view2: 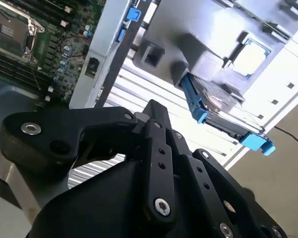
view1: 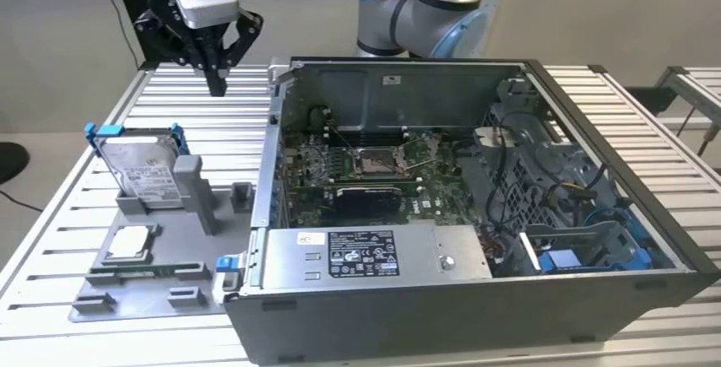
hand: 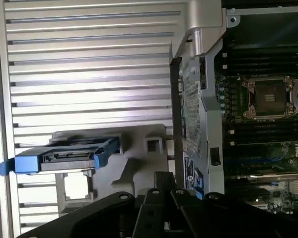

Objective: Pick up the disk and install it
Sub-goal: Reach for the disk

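Case (view1: 451,308) lies open on its side on the slatted table (view1: 192,110). Inside it I see:
- a green board (view1: 321,160) with a bare socket (view1: 377,160) near the middle
- a long grey box (view1: 372,253) with a white sticker along the near wall
- a bay (view1: 586,253) with blue plastic parts at the exterior view's right end, with cables running above it

Grey tray (view1: 181,245) sits on the table just beside the case, at the exterior view's left.
- The disk (view1: 141,164) stands upright on edge in the tray's stand, label facing the exterior camera and blue frame around its edges. It is not installed.
- A small square chip (view1: 127,243) lies flat in a pocket nearer the exterior camera.
- A thin green strip lies in a slot nearer that camera than the chip. I can't make out what it is.

Both wrist views show the disk (hand: 64,159) edge-on in its stand (view2: 223,111), with the chip (hand: 75,186) close by.

Arm (view1: 428,0) rises behind the case. The gripper (view1: 216,87) hangs over bare table beyond the tray, pointing straight down. It is well apart from the disk and touches nothing. Its fingers meet at a single tip, clenched on nothing. Both wrist views show the same closed black linkage (view2: 151,106), tip aimed toward the tray (hand: 161,176).

The gripper body blocks much of both wrist views. The disk's lower part is hidden by the stand. The bay interior is too dark and cluttered to read.
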You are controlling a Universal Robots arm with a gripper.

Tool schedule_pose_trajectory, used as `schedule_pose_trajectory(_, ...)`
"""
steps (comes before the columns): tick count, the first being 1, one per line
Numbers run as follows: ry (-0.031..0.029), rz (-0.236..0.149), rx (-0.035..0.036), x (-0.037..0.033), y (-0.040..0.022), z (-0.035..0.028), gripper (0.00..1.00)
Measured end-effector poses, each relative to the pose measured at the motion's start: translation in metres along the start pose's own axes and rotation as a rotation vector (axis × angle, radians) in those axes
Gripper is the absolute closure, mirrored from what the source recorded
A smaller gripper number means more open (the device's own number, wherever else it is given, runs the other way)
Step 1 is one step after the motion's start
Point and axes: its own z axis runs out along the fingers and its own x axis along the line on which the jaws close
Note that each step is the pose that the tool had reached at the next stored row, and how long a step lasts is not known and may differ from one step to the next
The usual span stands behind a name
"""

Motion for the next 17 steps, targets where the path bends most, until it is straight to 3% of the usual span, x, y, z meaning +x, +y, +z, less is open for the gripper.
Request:
schedule_pose_trajectory(8, 0.0001, -0.003, 0.0, 0.0258, 0.0001, -0.0004, 1.0)
schedule_pose_trajectory(17, 0.0003, -0.004, -0.0001, 0.0557, 0.0054, -0.0004, 1.0)
